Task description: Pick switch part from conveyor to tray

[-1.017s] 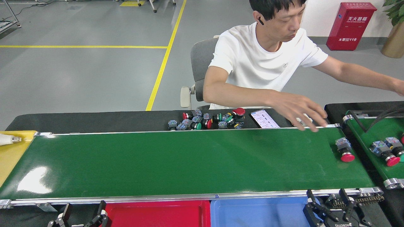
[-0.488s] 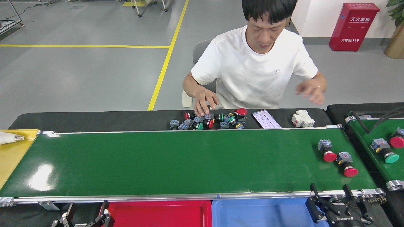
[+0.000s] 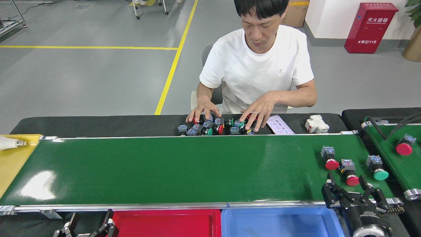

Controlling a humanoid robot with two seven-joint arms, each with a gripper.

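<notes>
Long glossy dark-green conveyor belt [image 3: 164, 171] in a silver frame ran across the view. Three switch parts lay near its right end: a red-capped push-button switch [image 3: 329, 158], a second red-capped switch [image 3: 349, 171] just beside it, and a green-capped switch [image 3: 377, 168] nearest the end roller.

Right gripper [image 3: 353, 188], black, hovered at the belt's near edge just below the second red switch, fingers [image 3: 332, 187] spread wide, holding nothing. Left gripper [image 3: 87, 223] sat low beside the red plastic tray [image 3: 164, 223]; fingers apart, empty. Blue plastic tray [image 3: 279, 223] lay next to the red one.

Seated person in a white shirt sorted a pile of loose switches [image 3: 217, 126] on the black worktop behind the belt.

Risks, as judged: the red switches lay close together, so closing could nudge the neighbour or pinch both. If the belt was running, a late closure would miss. Round caps could roll.
</notes>
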